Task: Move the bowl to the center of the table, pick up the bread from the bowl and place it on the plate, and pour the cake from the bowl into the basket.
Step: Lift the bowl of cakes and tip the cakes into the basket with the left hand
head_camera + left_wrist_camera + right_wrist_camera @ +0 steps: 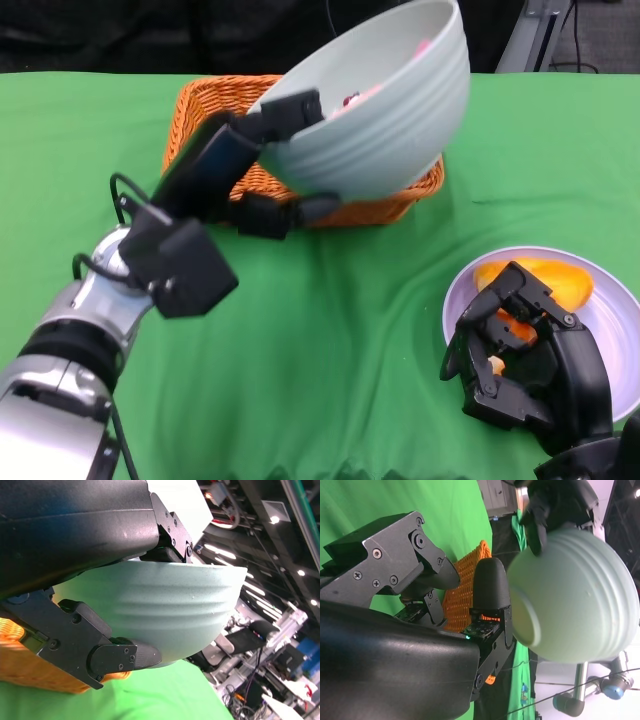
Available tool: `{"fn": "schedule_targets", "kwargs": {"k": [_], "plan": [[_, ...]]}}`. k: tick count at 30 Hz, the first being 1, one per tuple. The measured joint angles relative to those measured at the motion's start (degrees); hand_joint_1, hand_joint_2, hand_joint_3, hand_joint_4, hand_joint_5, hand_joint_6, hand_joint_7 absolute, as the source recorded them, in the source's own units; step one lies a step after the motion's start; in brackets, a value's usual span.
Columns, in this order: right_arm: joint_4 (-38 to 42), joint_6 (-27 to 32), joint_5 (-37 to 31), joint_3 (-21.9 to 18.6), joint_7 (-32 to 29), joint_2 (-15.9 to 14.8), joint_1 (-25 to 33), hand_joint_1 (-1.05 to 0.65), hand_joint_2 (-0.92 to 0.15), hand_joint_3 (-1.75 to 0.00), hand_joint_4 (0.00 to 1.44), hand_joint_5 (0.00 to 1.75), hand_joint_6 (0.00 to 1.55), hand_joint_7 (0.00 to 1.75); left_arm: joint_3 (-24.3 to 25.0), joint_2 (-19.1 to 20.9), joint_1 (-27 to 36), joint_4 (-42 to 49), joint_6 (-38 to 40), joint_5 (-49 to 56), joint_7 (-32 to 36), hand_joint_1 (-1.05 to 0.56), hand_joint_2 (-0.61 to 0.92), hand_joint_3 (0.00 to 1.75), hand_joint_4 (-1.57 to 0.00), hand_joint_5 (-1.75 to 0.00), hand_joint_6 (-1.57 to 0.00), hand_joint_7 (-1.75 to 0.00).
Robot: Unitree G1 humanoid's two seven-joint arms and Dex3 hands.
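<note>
The left hand [250, 160] grips the tilted bowl [375, 105] above the basket [205, 110], pink cake [352, 99] at its rim. The right hand [520, 350] is shut beside the bread [545, 280] on the plate [620, 330]. Tipping too far sideways could drop the cake onto the desk [330, 330].

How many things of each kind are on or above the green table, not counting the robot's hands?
Bowl: 1
Basket: 1
Plate: 1
Bread: 1
Cake, pink, partly hidden inside the bowl: 1
Other food, orange, partly hidden on the plate: 1
Total: 6
</note>
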Motion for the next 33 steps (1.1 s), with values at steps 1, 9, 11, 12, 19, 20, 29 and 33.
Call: {"fn": "schedule_targets", "kwargs": {"k": [1, 9, 11, 12, 19, 20, 29, 33], "plan": [[0.75, -0.14, -0.01, -0.03, 0.03, 0.05, -0.20, 0.07, -0.57, -1.29, 0.79, 1.75, 0.55, 1.66, 0.46, -0.47, -0.59, 0.50, 0.82, -0.02, -0.59, -0.12, 0.70, 0.98, -0.78, -1.75, -0.61, -1.62], [5.61, -2.76, 0.17, -0.26, 1.27, 0.78, -1.61, 0.06, -0.55, -1.30, 0.79, 1.75, 0.53, 1.68, 4.86, -3.94, -4.44, 2.41, 7.11, -0.50, -3.68, -0.16, 0.70, 0.94, -0.80, -1.75, -0.65, -1.54], [5.72, -2.76, 0.01, -0.23, 1.18, 0.78, -1.68, 0.06, -0.54, -1.30, 0.79, 1.75, 0.53, 1.69, 6.04, -4.83, -5.14, 2.63, 8.35, -1.26, -4.13, -0.18, 0.72, 0.90, -0.80, -1.75, -0.67, -1.47], [5.72, -2.76, -0.19, -0.21, 1.06, 0.78, -1.68, 0.06, -0.54, -1.30, 0.79, 1.75, 0.53, 1.69, 6.47, -5.12, -5.46, 2.83, 8.92, -1.58, -4.26, -0.18, 0.73, 0.90, -0.80, -1.75, -0.68, -1.45], [5.66, -2.74, -1.56, 0.26, 0.55, 0.73, -1.63, 0.04, -0.53, -1.31, 0.79, 1.75, 0.53, 1.70, 10.25, -7.97, -6.80, 3.52, 15.78, -4.10, -5.70, -0.18, 0.77, 0.82, -0.75, -1.75, -0.66, -1.47], [5.66, -2.73, -1.56, 0.36, 0.57, 0.72, -1.62, 0.04, -0.52, -1.31, 0.79, 1.75, 0.53, 1.70, 11.05, -8.40, -7.27, 3.63, 16.99, -4.82, -6.13, -0.17, 0.78, 0.81, -0.75, -1.75, -0.67, -1.46], [5.62, -2.53, -1.19, 0.58, 1.34, 0.65, -1.60, 0.04, -0.52, -1.29, 0.81, 1.75, 0.53, 1.71, 15.99, -11.03, -11.25, 4.48, 26.00, -9.53, -7.77, -0.19, 0.84, 0.70, -0.78, -1.75, -0.64, -1.55], [5.61, -2.53, -1.09, 0.60, 2.09, 0.47, -1.60, 0.04, -0.52, -1.28, 0.81, 1.75, 0.54, 1.71, 19.64, -12.53, -11.98, 5.26, 30.55, -13.61, -11.68, -0.15, 0.78, 0.76, -0.73, -1.75, -0.63, -1.55]]}}
